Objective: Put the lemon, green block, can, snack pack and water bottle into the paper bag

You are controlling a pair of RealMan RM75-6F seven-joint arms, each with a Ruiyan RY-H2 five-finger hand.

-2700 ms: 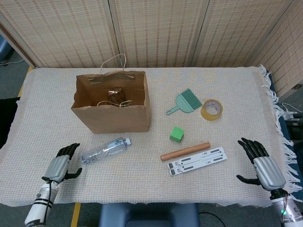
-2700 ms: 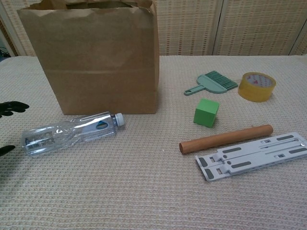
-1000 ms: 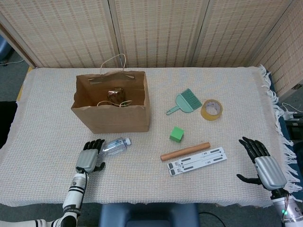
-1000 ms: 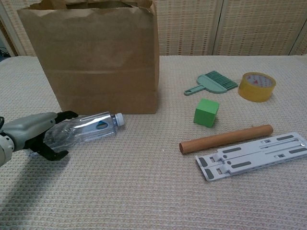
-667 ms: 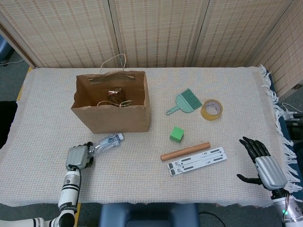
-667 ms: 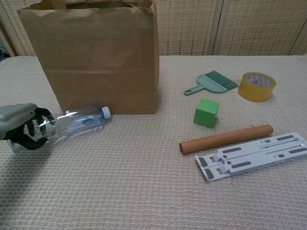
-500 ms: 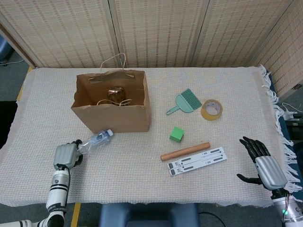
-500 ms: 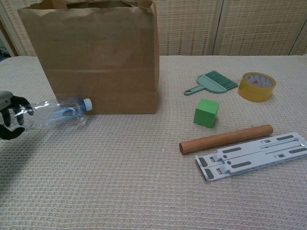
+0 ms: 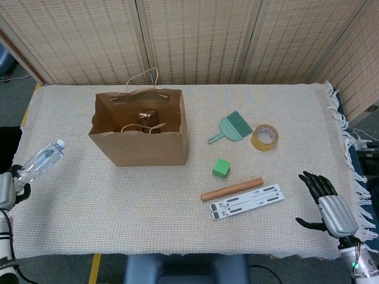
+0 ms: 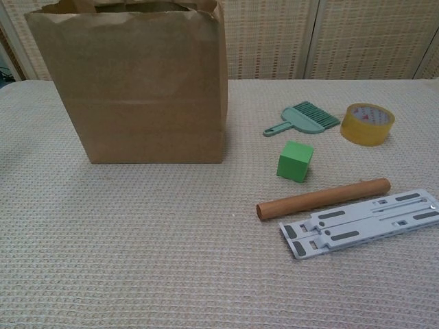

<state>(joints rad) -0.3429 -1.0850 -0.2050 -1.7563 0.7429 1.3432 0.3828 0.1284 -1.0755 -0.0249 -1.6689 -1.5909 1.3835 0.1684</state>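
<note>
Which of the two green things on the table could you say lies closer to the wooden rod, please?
The green block, a plain cube, lies just beyond the wooden rod. The other green thing, the small brush with a handle, lies farther back beside the tape roll.

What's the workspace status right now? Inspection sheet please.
Surface: table under a woven beige cloth, fringe on its right edge.
Job's things: paper bag upright and open, something brown inside, not identifiable; water bottle held at the table's left edge, cap pointing up and away; green block on the cloth right of the bag. Lemon, can, snack pack: nothing seen.
Clutter: green hand brush, tape roll, brown rod, grey slotted bracket.
Hands: left robot hand grips the bottle's base; right robot hand holds nothing, fingers apart.
Cables: white cable off the table's right side.
Surroundings: woven screen panels behind.
</note>
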